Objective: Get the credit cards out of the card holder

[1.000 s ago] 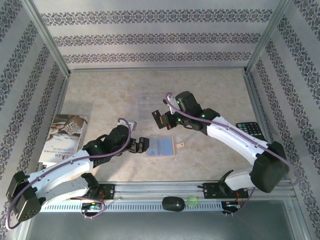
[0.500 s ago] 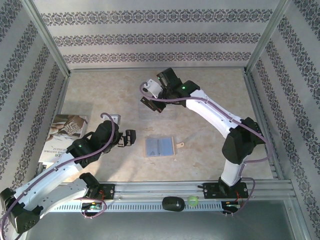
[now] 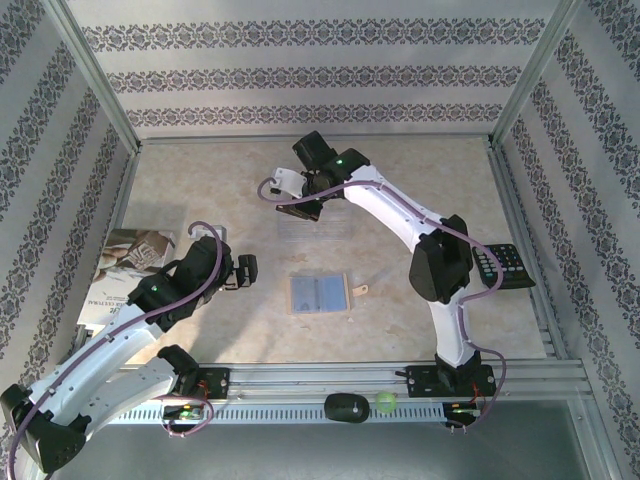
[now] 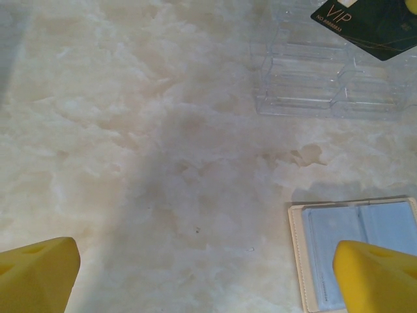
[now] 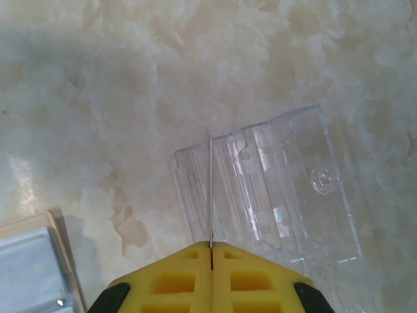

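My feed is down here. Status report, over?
Left end effector open, beside card holder. Right end effector shut on black card, over clear tray. Card holder lies open, untouched.

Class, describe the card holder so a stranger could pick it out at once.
On the marble-look table, look toward the front edge, midway across. The card holder lies open and flat there. Unlike the clear tray behind it and the printed booklet to its left, it is pale blue-grey inside with a tan border and tab.
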Available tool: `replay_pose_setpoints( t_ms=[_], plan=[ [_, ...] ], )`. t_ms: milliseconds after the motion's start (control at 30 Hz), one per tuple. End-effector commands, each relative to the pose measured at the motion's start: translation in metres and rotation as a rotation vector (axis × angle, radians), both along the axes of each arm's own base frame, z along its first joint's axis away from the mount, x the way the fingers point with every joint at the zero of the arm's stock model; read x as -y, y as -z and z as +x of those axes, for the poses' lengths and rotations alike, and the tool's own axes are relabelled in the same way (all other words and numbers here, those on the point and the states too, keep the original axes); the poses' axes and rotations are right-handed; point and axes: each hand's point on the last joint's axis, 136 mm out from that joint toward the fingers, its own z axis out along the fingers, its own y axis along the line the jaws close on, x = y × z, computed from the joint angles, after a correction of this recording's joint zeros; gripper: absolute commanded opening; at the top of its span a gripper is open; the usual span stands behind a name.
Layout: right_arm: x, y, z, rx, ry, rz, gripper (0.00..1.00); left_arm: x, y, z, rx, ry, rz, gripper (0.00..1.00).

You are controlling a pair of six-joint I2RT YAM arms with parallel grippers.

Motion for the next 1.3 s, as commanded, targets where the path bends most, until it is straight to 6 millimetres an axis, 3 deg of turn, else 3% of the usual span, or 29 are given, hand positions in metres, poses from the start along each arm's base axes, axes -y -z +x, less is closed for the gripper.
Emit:
replay_pose_setpoints(
  t_ms=[0,233,1267],
  plan=[
    [0.005,0.005,0.007,0.052,-0.063,-0.075,0.0,-0.015,-0.004,-0.003,-0.007,-0.032,0.053,1.0],
    [0.006,0.02,0.014,0.076,-0.103,-0.125,0.0,-0.016,-0.002,0.0,-0.01,-0.044,0.05,1.0],
    [-0.001,0.049,0.025,0.117,-0.165,-0.149,0.0,-0.012,0.022,0.002,-0.074,-0.043,0.054,1.0]
  ],
)
